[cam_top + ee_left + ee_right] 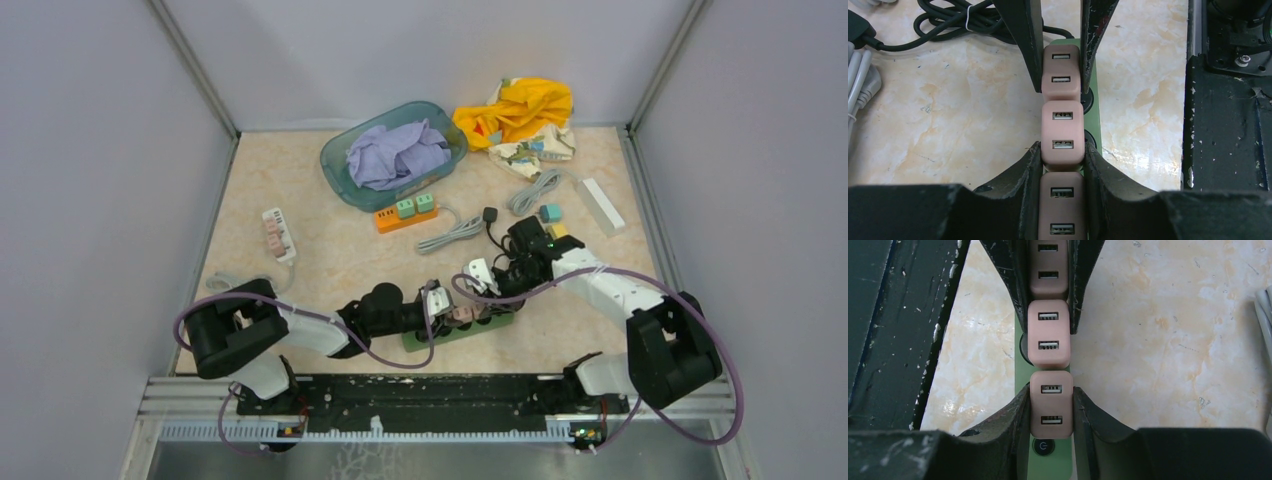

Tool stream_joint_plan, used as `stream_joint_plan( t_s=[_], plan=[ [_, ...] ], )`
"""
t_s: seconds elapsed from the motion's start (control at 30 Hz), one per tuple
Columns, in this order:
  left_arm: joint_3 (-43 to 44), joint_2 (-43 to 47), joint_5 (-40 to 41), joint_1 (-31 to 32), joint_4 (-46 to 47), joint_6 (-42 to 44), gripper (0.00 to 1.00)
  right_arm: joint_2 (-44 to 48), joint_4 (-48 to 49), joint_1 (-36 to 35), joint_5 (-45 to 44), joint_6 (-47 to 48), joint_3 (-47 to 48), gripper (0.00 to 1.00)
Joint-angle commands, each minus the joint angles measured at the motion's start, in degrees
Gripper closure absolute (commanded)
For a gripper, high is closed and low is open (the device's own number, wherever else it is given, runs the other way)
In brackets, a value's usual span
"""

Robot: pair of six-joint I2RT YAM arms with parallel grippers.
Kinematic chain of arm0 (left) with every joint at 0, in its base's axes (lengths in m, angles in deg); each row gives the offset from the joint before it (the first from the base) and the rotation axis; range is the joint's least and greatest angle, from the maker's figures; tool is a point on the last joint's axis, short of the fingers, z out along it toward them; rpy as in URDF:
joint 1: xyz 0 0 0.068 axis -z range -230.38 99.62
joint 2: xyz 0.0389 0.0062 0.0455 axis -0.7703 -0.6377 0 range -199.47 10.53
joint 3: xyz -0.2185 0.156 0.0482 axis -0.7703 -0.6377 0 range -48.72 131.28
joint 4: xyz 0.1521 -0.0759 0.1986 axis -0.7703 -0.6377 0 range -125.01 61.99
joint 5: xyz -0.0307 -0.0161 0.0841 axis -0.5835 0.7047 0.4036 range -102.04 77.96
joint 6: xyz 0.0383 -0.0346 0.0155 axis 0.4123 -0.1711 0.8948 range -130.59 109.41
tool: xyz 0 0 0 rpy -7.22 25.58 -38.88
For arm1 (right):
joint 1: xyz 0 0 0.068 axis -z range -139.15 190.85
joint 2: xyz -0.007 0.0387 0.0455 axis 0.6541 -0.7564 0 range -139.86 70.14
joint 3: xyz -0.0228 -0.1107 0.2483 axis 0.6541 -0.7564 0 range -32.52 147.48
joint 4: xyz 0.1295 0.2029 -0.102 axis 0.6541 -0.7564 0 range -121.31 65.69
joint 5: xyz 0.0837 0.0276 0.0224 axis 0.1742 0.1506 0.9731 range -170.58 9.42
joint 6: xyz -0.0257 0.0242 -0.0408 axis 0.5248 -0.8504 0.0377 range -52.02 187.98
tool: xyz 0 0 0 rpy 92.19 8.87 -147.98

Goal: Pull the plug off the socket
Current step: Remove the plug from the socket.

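Right pincer gripping pink plug, ports facing up

Each plug is smooth, matt pink plastic, and the strip beneath is green plastic with a slight sheen. The counter looks like polished marble-patterned stone or laminate, glossy enough to throw glare. The left end effector has matt black fingers, scuffed and flecked with pale scratches. The basket is glossy teal plastic holding crumpled lilac cloth.
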Motion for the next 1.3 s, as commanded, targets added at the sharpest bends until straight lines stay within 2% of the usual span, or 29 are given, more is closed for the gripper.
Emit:
stream_joint_plan(
  t_s=[0.0,0.2,0.4,0.57,0.73,0.97,1.17,1.27],
  plan=[
    [-0.01,-1.09,0.10,-0.43,-4.69,-0.47,1.00,2.69,1.89,2.21,7.84,-1.81,3.70,1.00],
    [-0.14,-1.08,0.22,-0.55,-4.85,-0.34,1.00,4.06,-2.92,5.09,6.39,3.71,4.17,1.00],
    [-0.20,-0.74,0.02,-0.80,-5.14,-0.36,1.00,2.63,-9.06,5.02,11.08,12.04,3.83,1.00],
    [0.02,-0.96,-0.40,-0.85,-5.14,-0.55,1.00,2.87,-8.04,4.29,12.62,10.97,3.66,1.00],
    [0.70,-1.75,-1.05,-0.92,-5.14,-0.55,1.00,3.71,-1.05,2.50,12.51,3.59,2.19,1.00],
    [0.77,-1.87,-1.13,-0.94,-5.31,-0.79,1.00,3.63,2.51,2.33,9.38,-2.03,3.20,1.00],
    [0.13,-1.47,-0.77,-0.96,-5.31,-0.85,1.00,4.56,2.05,4.09,5.60,-2.02,3.60,1.00],
    [-0.02,-1.29,-0.63,-1.03,-5.31,-0.84,1.00,4.71,-1.37,4.57,6.22,2.55,3.72,1.00]
  ],
)
